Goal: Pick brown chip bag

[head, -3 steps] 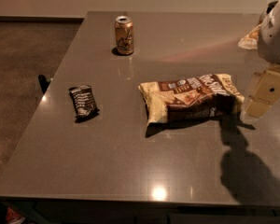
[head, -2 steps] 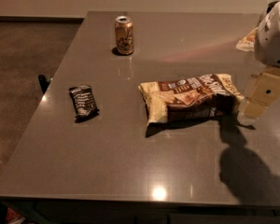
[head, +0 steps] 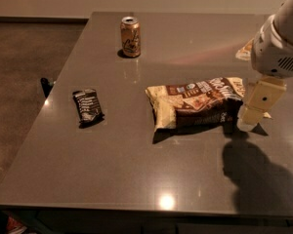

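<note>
The brown chip bag (head: 198, 103) lies flat on the grey table (head: 136, 169), right of centre, long side left to right, dark brown and cream-yellow with white lettering. My gripper (head: 254, 112) hangs from the white arm at the right edge of the view. Its cream finger points down and ends well above the table at the bag's right end, not touching it. It holds nothing that I can see.
A gold drink can (head: 130, 36) stands at the back of the table. A small dark snack-bar wrapper (head: 88, 106) lies at the left. A pale object (head: 245, 50) sits at the far right behind the arm. The table's left edge drops to brown floor.
The arm and gripper have shifted slightly left, toward the bag's right end. The bag, can and wrapper have not moved.
</note>
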Controlling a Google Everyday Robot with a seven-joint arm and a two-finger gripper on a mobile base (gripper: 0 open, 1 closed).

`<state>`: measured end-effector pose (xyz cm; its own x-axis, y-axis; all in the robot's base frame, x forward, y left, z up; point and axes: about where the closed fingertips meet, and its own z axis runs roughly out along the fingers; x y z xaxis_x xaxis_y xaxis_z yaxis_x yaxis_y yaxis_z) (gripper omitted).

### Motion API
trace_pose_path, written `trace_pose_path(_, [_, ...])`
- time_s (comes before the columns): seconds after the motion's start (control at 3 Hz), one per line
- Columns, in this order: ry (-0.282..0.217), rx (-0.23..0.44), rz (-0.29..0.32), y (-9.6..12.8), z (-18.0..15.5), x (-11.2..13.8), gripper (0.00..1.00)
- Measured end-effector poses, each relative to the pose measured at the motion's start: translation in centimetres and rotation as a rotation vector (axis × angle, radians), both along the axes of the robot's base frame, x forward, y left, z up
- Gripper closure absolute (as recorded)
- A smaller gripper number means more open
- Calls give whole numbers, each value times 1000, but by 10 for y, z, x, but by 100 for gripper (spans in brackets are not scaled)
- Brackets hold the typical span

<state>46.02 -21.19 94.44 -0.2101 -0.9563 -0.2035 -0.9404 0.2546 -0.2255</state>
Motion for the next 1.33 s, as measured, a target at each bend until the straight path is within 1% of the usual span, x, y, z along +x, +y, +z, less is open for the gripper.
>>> trace_pose_path(0.33, [31,5,7,5,-33,28,0])
trace_pose_path(1.0, [72,7,-1,7,-63,49,0])
trace_pose_path(1.33, [96,16,-12,2,-70,54,18])
